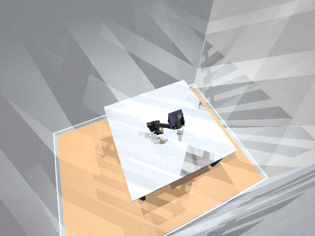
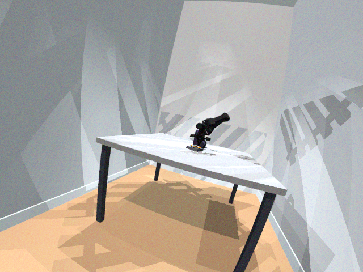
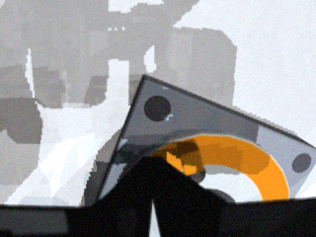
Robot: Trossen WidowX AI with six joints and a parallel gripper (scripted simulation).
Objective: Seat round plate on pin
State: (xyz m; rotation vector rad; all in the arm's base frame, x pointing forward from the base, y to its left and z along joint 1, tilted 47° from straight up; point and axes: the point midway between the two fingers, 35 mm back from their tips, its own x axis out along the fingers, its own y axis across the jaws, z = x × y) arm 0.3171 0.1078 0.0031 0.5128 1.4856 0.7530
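The round plate, an orange ring with a pale middle point(image 3: 274, 175) point(image 1: 160, 129) point(image 2: 192, 145), sits over the dark grey square base point(image 3: 197, 116) point(image 2: 191, 148). My gripper point(image 3: 151, 165) is shut and empty. In the wrist view its fingertips overlap the near left part of the ring. Whether they touch the plate I cannot tell. The fingers hide part of the plate and base, and shadows cross the ring. I cannot make out the tab, its hole or the pin, nor whether the plate lies flat. In the top view the arm covers much of the plate.
The base stands on the white table point(image 1: 162, 162) point(image 2: 140, 146). Dark round spots point(image 3: 157, 108) point(image 3: 302, 163) mark two base corners. The arm's purple mount point(image 1: 174, 117) stands close beside the base. Shadows of the arm fall across the table.
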